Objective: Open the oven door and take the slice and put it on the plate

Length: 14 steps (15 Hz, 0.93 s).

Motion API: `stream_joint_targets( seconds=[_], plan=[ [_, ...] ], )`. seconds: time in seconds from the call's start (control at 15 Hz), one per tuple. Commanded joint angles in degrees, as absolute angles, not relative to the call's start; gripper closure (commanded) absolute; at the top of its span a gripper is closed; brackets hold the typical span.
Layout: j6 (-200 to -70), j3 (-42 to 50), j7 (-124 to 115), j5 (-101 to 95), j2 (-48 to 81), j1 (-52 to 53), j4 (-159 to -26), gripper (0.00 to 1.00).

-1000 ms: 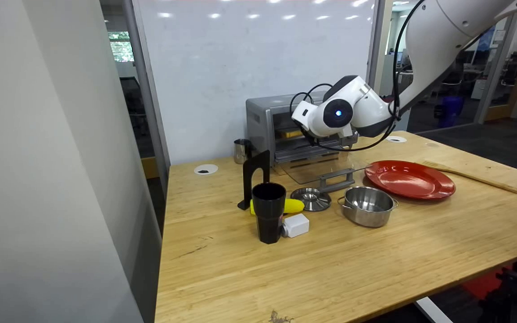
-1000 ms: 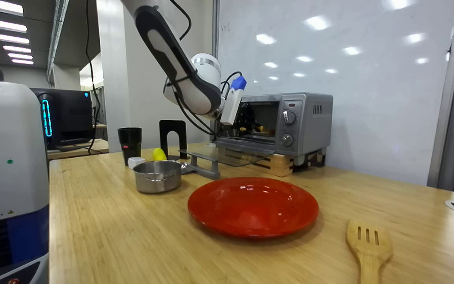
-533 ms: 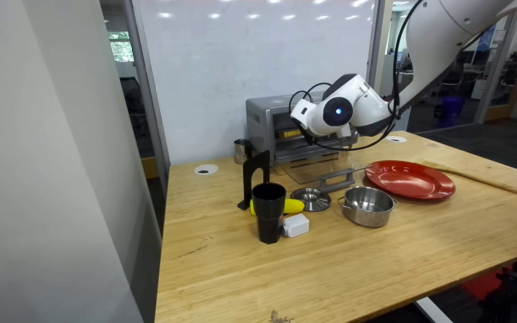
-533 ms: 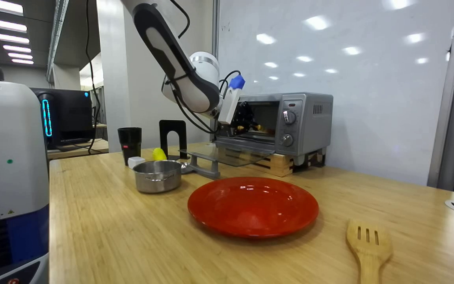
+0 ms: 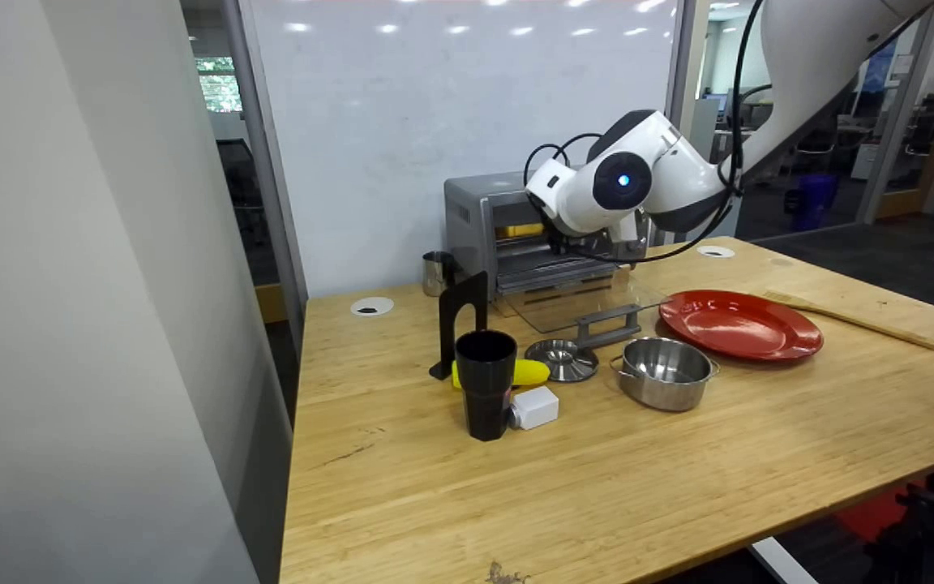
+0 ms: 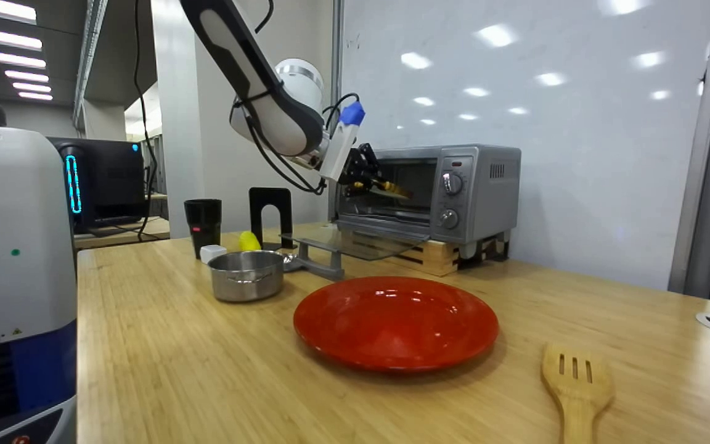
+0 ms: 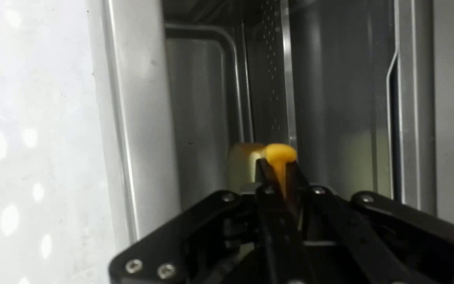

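Note:
The grey toaster oven point(image 5: 469, 227) point(image 6: 495, 197) stands at the back by the whiteboard. Its glass door point(image 5: 552, 310) point(image 6: 386, 244) is folded down open, with the handle point(image 5: 609, 328) toward the front. My gripper point(image 6: 375, 177) is at the oven's mouth, above the lowered door. It is shut on the yellow slice point(image 6: 395, 190), which also shows at the opening in an exterior view point(image 5: 520, 231). In the wrist view the slice's orange edge point(image 7: 280, 152) is pinched between the black fingertips point(image 7: 279, 173). The red plate point(image 5: 739, 324) point(image 6: 395, 327) holds nothing.
A steel pot point(image 5: 666, 377) point(image 6: 247, 280) and a metal lid point(image 5: 562, 359) lie near the door handle. A black cup point(image 5: 485, 389), white bottle point(image 5: 536, 407), yellow object point(image 5: 530, 372) and black bookend point(image 5: 459, 316) stand left. A wooden spatula point(image 6: 577, 376) lies beside the plate.
My gripper has risen and drawn back toward the oven's opening, and the slice has come up and outward with it. The door, plate and pot have not moved.

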<state>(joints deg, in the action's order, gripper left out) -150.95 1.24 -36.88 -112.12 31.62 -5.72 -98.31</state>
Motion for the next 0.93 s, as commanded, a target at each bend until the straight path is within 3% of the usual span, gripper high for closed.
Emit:
stream_joint_targets(
  seconds=[0.0, 0.87],
  plan=[
    [-149.8, 0.8, -39.7, -111.4, 25.6, -4.7, -106.7, 0.97],
    [-146.3, -0.2, -44.2, -101.0, 10.4, 0.2, -127.1, 0.97]
  ],
)
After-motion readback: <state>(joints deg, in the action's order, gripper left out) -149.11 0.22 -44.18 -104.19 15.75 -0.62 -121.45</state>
